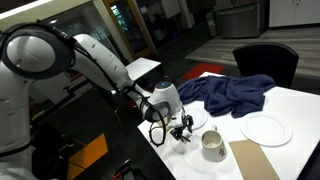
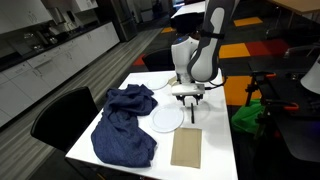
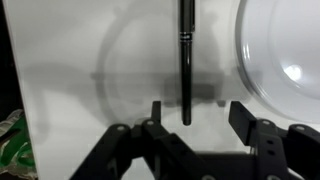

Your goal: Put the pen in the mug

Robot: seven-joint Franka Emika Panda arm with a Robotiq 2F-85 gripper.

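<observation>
The pen [image 3: 186, 55] is a thin black stick lying flat on the white table, seen in the wrist view. Its near end lies between my fingers. My gripper [image 3: 197, 116] is open, points down and hovers low over the pen, one finger on each side, not touching it. In both exterior views the gripper [image 1: 178, 129] [image 2: 188, 98] hangs just above the table and the pen shows below it in the second. The off-white mug [image 1: 212, 146] stands upright on the table a little way beside the gripper. I cannot make out the mug in the exterior view from the far side.
A white plate [image 1: 266, 129] [image 2: 165, 118] lies on the white table [image 1: 300, 105], and its rim shows in the wrist view [image 3: 285, 50]. A rumpled blue cloth [image 1: 230, 94] [image 2: 122, 125] and a brown mat [image 1: 254, 160] [image 2: 187, 149] also lie there. A black chair [image 2: 55, 115] stands at the edge.
</observation>
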